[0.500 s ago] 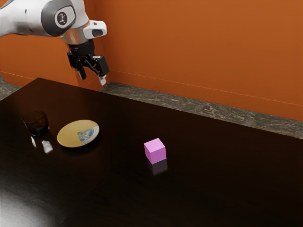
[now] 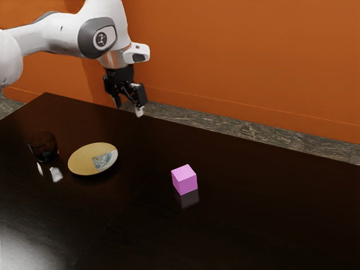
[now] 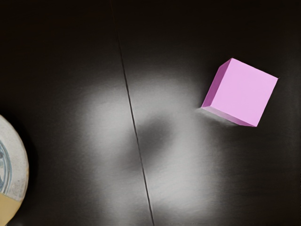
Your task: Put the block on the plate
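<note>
- Block (image 2: 184, 180) is on the bare table (image 2: 259, 219), well apart from the plate (image 2: 81, 161); nothing holds it.
- The gripper (image 2: 129, 109) is empty, and its two fingers stand wide from each other.
- I judge the step in hand is the approach to the block, so the task is at its beginning.
- The first risk is in the aim: in the wrist view the block lies to one side of the middle, so if the hand goes straight down from here, it will miss.
- The block's faces are turned at a slant in this view. If the hand does not turn to match them, the fingers may pinch the corners, and the block may twist or slip out.
- A fingertip that comes down on its top could push it away.
- Later, a low carry could strike the plate's rim, and a release too near this rim could let the block tip off. Going too far may disturb the glass (image 2: 44, 147).
- The arm (image 2: 67, 35) reaches in from the exterior view's left, bent, with the hand high and pointing downward.
</note>
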`<state>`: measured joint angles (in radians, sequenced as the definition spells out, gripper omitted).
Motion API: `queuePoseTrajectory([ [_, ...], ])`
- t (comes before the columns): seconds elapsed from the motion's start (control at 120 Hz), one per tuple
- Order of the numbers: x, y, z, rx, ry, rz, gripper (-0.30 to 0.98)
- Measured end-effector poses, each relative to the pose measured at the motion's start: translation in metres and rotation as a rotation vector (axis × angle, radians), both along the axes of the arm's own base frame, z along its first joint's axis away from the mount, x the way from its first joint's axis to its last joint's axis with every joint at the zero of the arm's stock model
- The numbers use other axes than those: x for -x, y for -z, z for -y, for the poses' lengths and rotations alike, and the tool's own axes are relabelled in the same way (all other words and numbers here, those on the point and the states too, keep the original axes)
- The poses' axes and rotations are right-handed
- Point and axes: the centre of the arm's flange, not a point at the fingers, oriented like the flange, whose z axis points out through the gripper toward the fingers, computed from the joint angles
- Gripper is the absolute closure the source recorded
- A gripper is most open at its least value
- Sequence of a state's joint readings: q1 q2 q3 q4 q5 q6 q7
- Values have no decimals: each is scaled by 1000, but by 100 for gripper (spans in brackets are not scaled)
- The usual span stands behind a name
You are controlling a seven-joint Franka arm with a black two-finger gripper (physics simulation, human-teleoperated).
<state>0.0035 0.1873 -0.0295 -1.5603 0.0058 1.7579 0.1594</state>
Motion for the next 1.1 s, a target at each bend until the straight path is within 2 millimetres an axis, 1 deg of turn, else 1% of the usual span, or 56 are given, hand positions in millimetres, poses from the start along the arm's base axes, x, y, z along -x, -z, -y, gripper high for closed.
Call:
queuePoseTrajectory([
  [0.067,-16,23,17,-5,36,-27,0],
  [0.133,-25,38,33,-10,74,-43,0],
  [0.233,-45,61,50,-5,115,-53,0],
  [0.35,-60,100,71,11,164,-66,0],
  [0.408,-62,110,84,11,194,-60,0],
  [0.458,-60,120,94,3,221,-56,0],
  [0.533,-55,138,103,-5,251,-58,0],
  [0.617,-53,153,109,-3,272,-59,0],
  [0.683,-55,169,117,-3,295,-65,0],
  [0.75,-60,186,130,-18,335,-67,0],
  [0.8,-65,198,134,-25,352,-69,0],
  [0.858,-68,209,134,-31,364,-71,0],
  [1.1,-73,241,133,-28,393,-75,0],
])
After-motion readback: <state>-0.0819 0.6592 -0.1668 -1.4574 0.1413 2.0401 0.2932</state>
